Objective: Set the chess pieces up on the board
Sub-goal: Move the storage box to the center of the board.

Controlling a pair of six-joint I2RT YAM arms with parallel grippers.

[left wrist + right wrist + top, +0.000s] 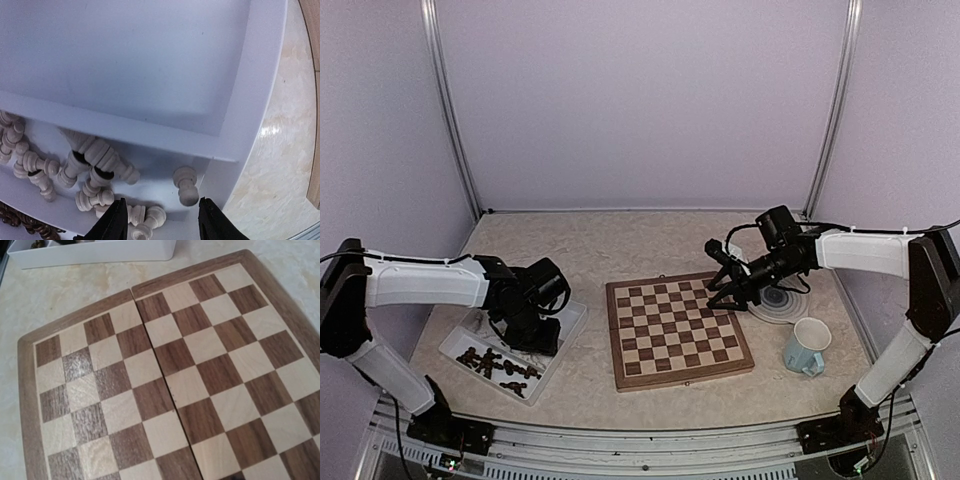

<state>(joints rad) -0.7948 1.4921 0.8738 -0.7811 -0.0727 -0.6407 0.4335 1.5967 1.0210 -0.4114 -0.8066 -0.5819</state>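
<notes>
Two sets of chess pieces lie jumbled in a white tray near the desk's left edge, toward its near left corner. The cream ones are heaped on their sides in one compartment, against a dividing wall. The dark brown pieces fill the strip closest to the desk's near edge. Every piece in view is in that tray.

Mid-desk sits the board, turned slightly and unfolded flat, its centre seam running across the checks.

Over the cream heap hangs the left tool, its jaws standing well apart and gripping nothing. Its dark fingers straddle a couple of fallen cream pieces. One cream pawn lies just ahead of the other finger, close to the tray's side wall; whether they touch is not clear.

Above the board's far right corner hovers the right tool, with jaws spread wide and nothing seen between them.

Beside the board's right edge is a round grey-ringed plate, partly under the right arm. A pale blue mug stands just nearer than the plate.
</notes>
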